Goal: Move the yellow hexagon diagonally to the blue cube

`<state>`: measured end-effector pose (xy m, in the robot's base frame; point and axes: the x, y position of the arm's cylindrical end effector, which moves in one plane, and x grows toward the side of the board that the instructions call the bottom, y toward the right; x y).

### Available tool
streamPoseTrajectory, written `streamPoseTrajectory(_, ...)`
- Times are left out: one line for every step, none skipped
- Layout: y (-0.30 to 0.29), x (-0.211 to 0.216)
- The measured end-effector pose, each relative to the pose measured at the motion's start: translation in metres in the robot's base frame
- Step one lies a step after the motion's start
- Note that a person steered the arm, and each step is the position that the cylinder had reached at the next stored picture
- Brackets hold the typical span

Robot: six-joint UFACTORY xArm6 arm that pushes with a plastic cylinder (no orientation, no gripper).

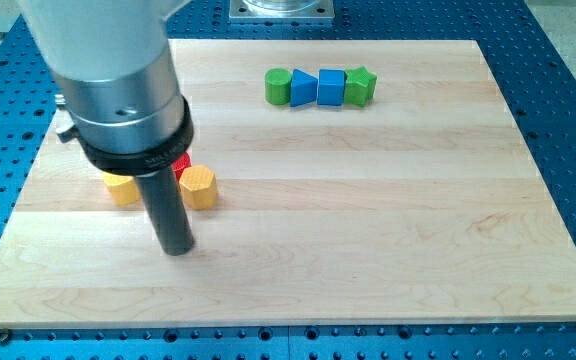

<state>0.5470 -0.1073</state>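
The yellow hexagon (199,187) lies on the wooden board at the view's left. The blue cube (330,87) sits in a row at the view's top centre, between a blue triangle (303,88) on its left and a green star-like block (360,86) on its right. A green round block (279,87) ends the row at the left. My tip (177,249) rests on the board just below and left of the yellow hexagon, close to it. A red block (181,163) is mostly hidden behind the rod. Another yellow block (121,187) lies left of the rod.
The wooden board (368,220) lies on a blue perforated table (568,90). The arm's large grey body (108,70) covers the view's top left. A metal base plate (281,9) stands at the top edge.
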Motion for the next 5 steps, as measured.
streamPoseTrajectory(0.014,-0.035)
streamPoseTrajectory(0.014,-0.042)
streamPoseTrajectory(0.014,-0.06)
streamPoseTrajectory(0.014,-0.073)
streamPoseTrajectory(0.014,-0.073)
